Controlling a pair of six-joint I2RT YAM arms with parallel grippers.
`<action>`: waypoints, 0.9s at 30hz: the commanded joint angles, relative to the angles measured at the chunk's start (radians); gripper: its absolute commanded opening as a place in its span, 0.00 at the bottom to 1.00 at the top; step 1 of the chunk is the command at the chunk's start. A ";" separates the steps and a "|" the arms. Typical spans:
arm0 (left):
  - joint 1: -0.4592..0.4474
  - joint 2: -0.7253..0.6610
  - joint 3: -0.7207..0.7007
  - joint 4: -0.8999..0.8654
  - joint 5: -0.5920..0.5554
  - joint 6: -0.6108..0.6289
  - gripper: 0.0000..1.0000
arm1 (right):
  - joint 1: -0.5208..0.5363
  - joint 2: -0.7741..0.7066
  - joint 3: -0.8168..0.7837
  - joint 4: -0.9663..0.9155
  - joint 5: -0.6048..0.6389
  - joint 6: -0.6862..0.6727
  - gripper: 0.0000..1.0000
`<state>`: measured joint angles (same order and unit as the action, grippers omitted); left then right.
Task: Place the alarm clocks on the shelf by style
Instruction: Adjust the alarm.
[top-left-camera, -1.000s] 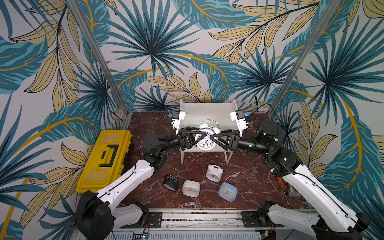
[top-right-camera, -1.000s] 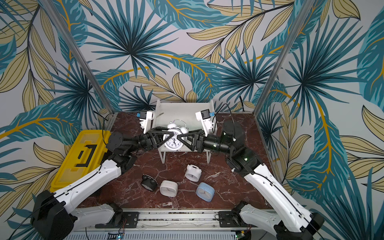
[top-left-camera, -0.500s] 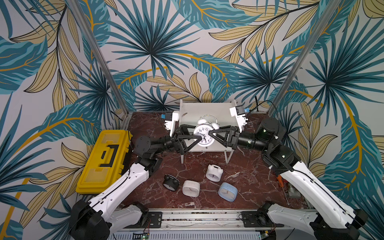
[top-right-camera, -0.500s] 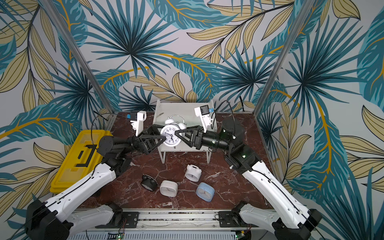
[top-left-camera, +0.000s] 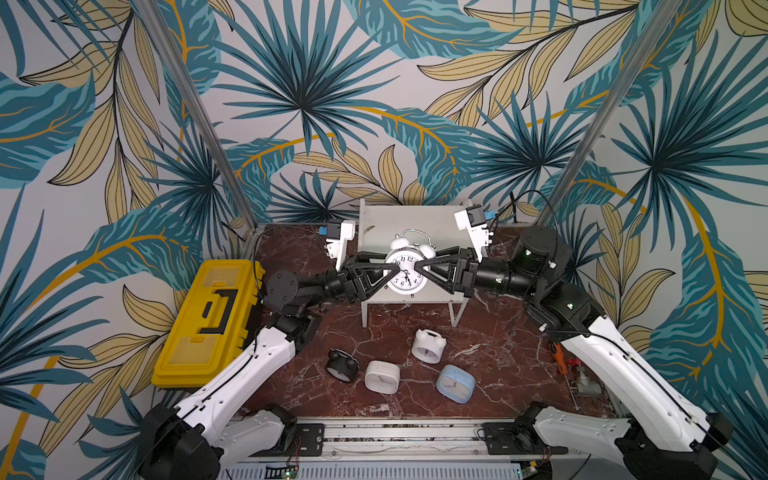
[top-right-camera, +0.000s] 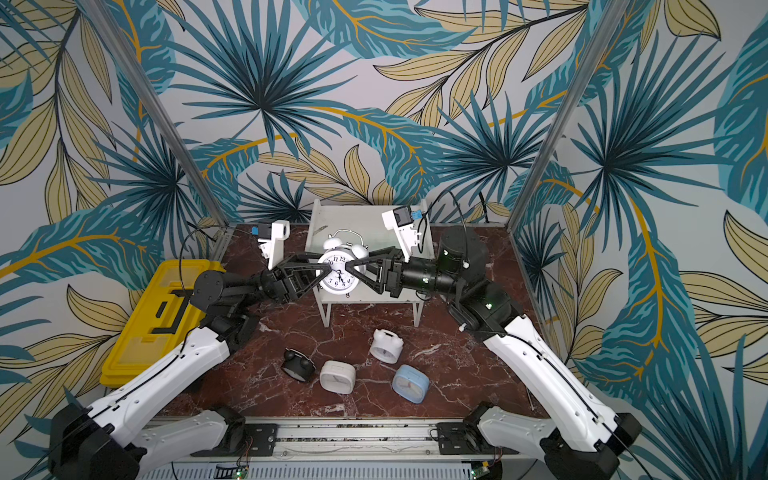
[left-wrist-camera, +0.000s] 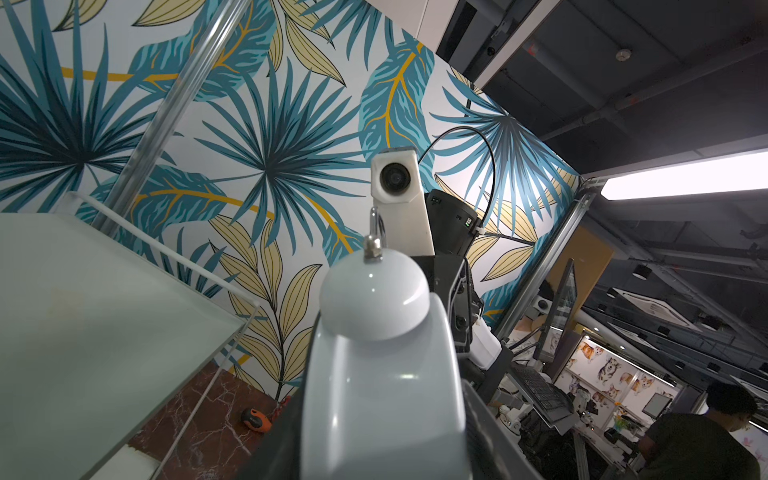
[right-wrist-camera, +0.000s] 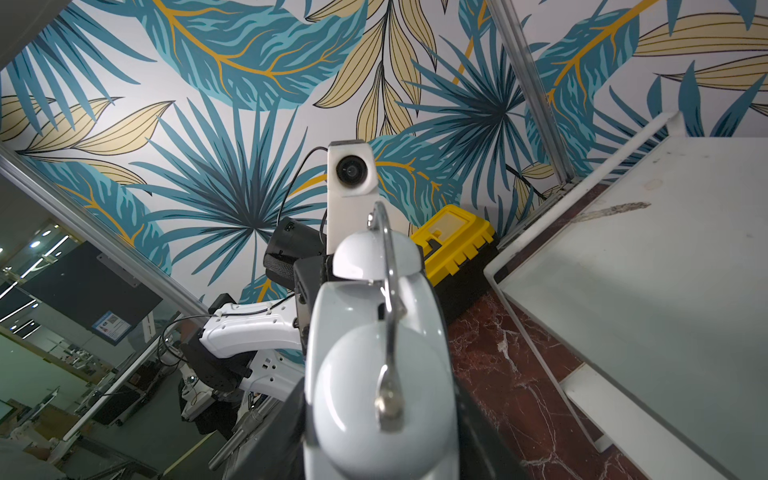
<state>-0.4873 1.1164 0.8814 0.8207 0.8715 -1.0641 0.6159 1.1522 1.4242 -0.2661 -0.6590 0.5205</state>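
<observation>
A white twin-bell alarm clock (top-left-camera: 406, 286) (top-right-camera: 338, 287) is upright over the front part of the shelf's (top-left-camera: 382, 224) (top-right-camera: 374, 232) top board. My left gripper (top-left-camera: 395, 270) (top-right-camera: 322, 272) is shut on its left side. From the other side my right gripper (top-left-camera: 417, 266) (top-right-camera: 349, 266) is shut on it too. Each wrist view is filled by the clock's body (left-wrist-camera: 382, 374) (right-wrist-camera: 374, 374) between dark fingers. On the table in front lie a black twin-bell clock (top-left-camera: 343, 365), a white rounded-square clock (top-left-camera: 382, 377), a second white twin-bell clock (top-left-camera: 428, 347) and a light-blue clock (top-left-camera: 456, 383).
A yellow toolbox (top-left-camera: 208, 320) lies at the left of the table beside my left arm. An orange-handled tool (top-left-camera: 559, 359) and a metal fitting (top-left-camera: 586, 384) lie by the right edge. The patterned walls stand close behind the shelf.
Half a second ago my left gripper stood wide open beside the clock; now it has closed on it again. The clock has barely moved, and the right gripper has kept its hold.
</observation>
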 joint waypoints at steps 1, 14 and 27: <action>0.009 -0.015 0.026 0.008 0.018 0.047 0.32 | -0.002 0.002 0.083 -0.211 -0.033 -0.112 0.63; 0.008 -0.012 0.047 -0.003 0.021 0.062 0.32 | -0.003 0.060 0.173 -0.426 -0.081 -0.216 0.54; 0.007 -0.047 0.043 -0.116 -0.046 0.149 0.93 | -0.004 0.058 0.229 -0.455 -0.029 -0.294 0.26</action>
<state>-0.4831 1.1080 0.8833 0.7433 0.8799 -0.9737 0.6098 1.2156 1.6051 -0.7101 -0.6998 0.2707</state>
